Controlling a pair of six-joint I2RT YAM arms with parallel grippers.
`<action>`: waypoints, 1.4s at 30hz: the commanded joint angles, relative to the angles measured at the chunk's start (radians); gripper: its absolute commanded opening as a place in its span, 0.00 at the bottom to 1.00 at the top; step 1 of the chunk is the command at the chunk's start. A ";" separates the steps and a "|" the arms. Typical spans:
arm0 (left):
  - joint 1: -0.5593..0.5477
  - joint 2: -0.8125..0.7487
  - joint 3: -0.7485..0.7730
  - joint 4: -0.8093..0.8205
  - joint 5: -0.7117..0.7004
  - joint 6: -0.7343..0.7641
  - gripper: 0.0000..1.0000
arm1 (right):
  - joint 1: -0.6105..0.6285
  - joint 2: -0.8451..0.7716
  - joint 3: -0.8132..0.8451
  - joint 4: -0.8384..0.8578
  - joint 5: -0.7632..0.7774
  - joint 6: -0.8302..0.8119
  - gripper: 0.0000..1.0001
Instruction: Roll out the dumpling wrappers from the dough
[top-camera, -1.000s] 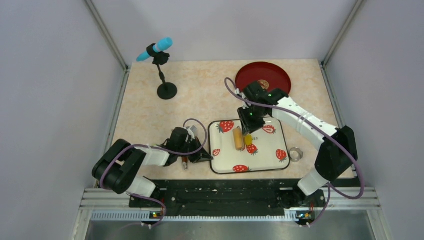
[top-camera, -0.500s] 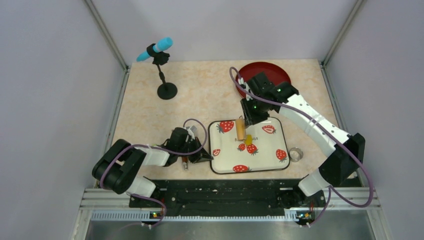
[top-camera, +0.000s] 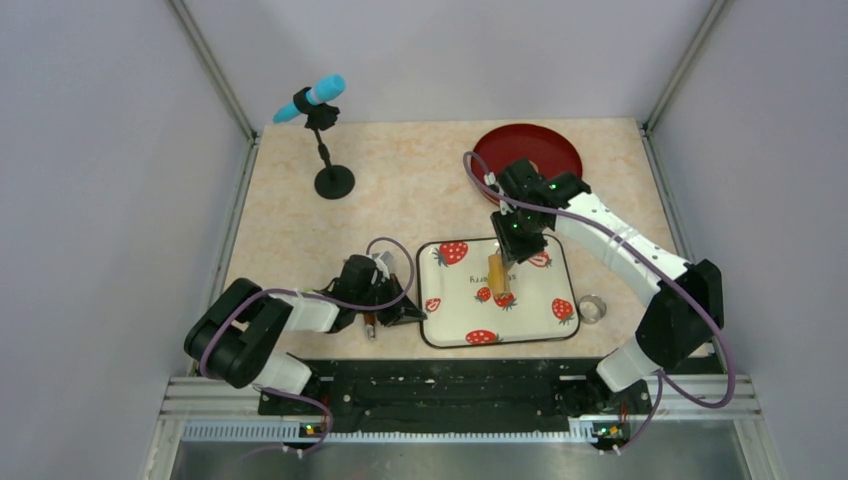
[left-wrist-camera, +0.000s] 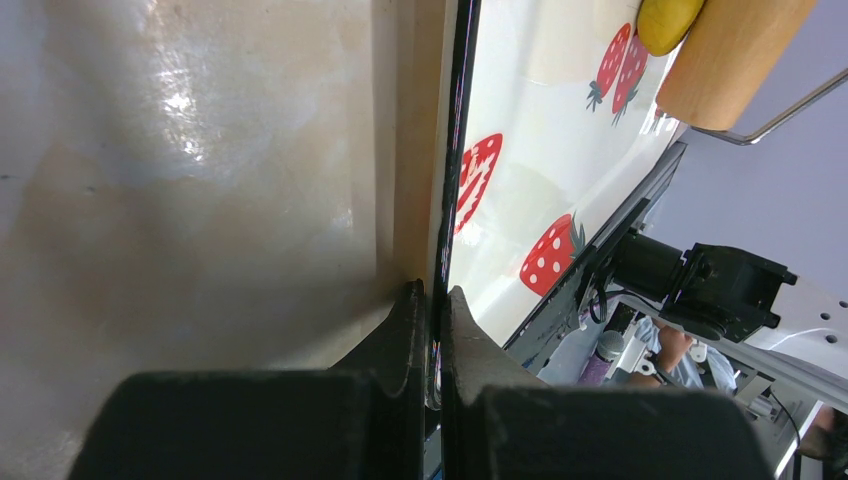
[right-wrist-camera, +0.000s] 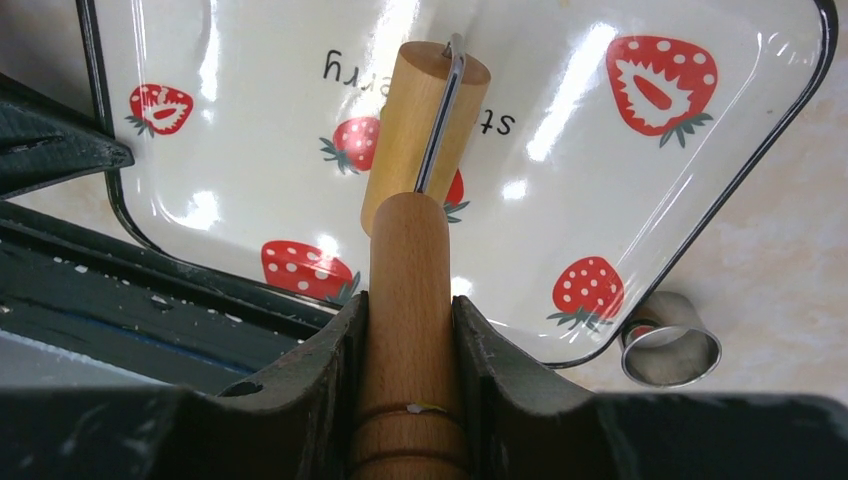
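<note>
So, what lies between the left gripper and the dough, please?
Only bare tray with strawberry prints, from the left gripper on its rim to the dough; the left wrist view shows it.

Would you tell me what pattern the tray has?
The tray: red strawberries on white, black-rimmed; right wrist view shows it best.

Bright even light, glare on tray (right-wrist-camera: 280, 120)

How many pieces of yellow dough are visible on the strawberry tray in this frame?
1: a dough lump on the tray, right beside the wooden roller. More could be hidden under the roller.
</note>
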 joint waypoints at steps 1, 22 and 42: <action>0.010 0.032 -0.035 -0.058 -0.111 0.008 0.00 | -0.015 0.008 -0.021 0.060 -0.016 -0.001 0.00; 0.014 0.030 -0.038 -0.055 -0.109 0.007 0.00 | -0.017 0.031 -0.068 0.061 0.077 0.000 0.00; 0.015 0.029 -0.041 -0.055 -0.111 0.006 0.00 | -0.011 0.061 -0.163 0.138 0.117 0.011 0.00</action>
